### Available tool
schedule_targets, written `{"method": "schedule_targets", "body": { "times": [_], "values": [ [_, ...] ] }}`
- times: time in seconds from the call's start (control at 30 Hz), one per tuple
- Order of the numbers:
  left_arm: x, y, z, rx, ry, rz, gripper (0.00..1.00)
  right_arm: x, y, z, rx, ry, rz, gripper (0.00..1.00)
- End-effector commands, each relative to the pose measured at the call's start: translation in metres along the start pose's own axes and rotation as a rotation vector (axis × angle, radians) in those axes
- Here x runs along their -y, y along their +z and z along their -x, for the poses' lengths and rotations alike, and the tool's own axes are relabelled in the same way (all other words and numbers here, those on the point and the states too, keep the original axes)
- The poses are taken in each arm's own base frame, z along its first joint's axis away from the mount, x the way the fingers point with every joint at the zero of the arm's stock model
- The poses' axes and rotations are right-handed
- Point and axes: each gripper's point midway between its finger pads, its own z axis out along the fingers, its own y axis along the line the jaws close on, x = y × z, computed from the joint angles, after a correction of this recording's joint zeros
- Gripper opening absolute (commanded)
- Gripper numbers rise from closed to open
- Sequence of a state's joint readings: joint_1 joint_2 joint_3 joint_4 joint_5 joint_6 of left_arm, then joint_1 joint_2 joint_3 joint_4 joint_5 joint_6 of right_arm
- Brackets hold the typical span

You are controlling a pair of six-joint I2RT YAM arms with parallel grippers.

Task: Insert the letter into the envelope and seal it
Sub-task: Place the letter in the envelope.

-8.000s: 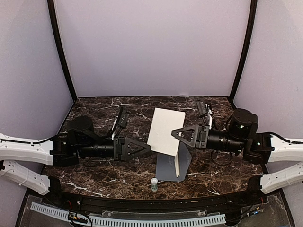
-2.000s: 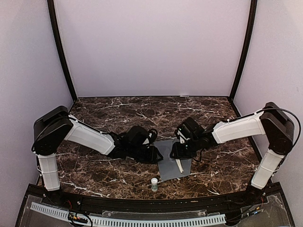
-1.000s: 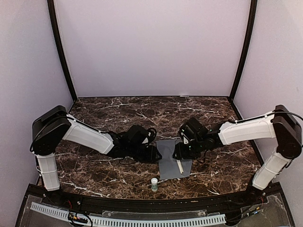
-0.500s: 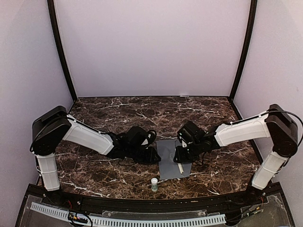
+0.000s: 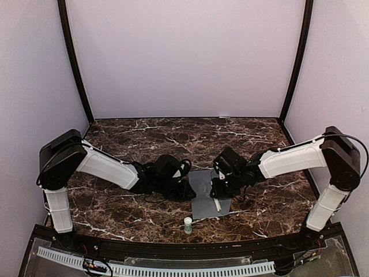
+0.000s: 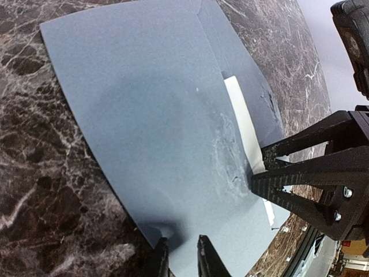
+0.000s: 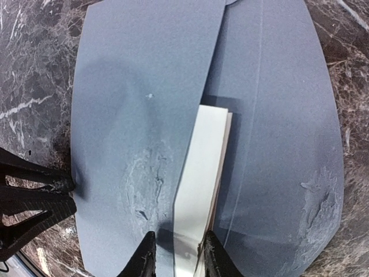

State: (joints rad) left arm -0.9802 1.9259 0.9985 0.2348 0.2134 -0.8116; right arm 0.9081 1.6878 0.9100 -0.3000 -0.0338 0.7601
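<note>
Left gripper (image 6: 181, 261) first: its two fingers have drawn close together over the last second and now stand a little apart at the left edge of the envelope (image 6: 144, 115). My right gripper (image 7: 176, 257) is partly open. Its tips straddle the near end of the letter (image 7: 203, 167), but I cannot tell whether they bite it or only flank it.

Some seconds ago the letter was a broad white sheet held up over the envelope. Now only a narrow white strip shows, poking out from under a slanting grey edge. I judge the insertion nearly done, with this strip left to push home and the sealing not yet begun.

The envelope lies flat on the marble table (image 5: 115, 208), between my two wrists and toward the front edge. A small white vial (image 5: 188, 224) stands just in front of it.

Both my arms reach low and inward from their shoulders, forearms almost level and wrists tipped down. They mirror each other, so the grippers face across the envelope.
</note>
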Motion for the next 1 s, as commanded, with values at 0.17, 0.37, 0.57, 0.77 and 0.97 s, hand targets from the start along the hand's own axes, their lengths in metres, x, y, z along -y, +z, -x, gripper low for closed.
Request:
{"method": "schedule_targets", "body": {
  "times": [0.17, 0.37, 0.57, 0.77, 0.97],
  "values": [
    [0.011, 0.003, -0.003, -0.011, 0.019, -0.032, 0.16, -0.019, 0.000, 0.007, 0.016, -0.034, 0.021, 0.24],
    [0.013, -0.015, 0.012, 0.060, 0.044, 0.012, 0.21, -0.016, -0.014, 0.013, 0.057, -0.025, 0.004, 0.32],
    [0.018, -0.061, 0.029, 0.150, 0.082, 0.067, 0.42, -0.016, -0.046, 0.023, 0.144, -0.015, 0.020, 0.51],
    [0.014, -0.106, 0.009, 0.124, 0.116, 0.122, 0.58, -0.010, -0.080, 0.024, 0.250, 0.009, 0.071, 0.64],
    [0.039, -0.142, -0.014, 0.131, 0.142, 0.126, 0.63, 0.012, -0.105, 0.018, 0.344, 0.052, 0.056, 0.66]
  ]
}}
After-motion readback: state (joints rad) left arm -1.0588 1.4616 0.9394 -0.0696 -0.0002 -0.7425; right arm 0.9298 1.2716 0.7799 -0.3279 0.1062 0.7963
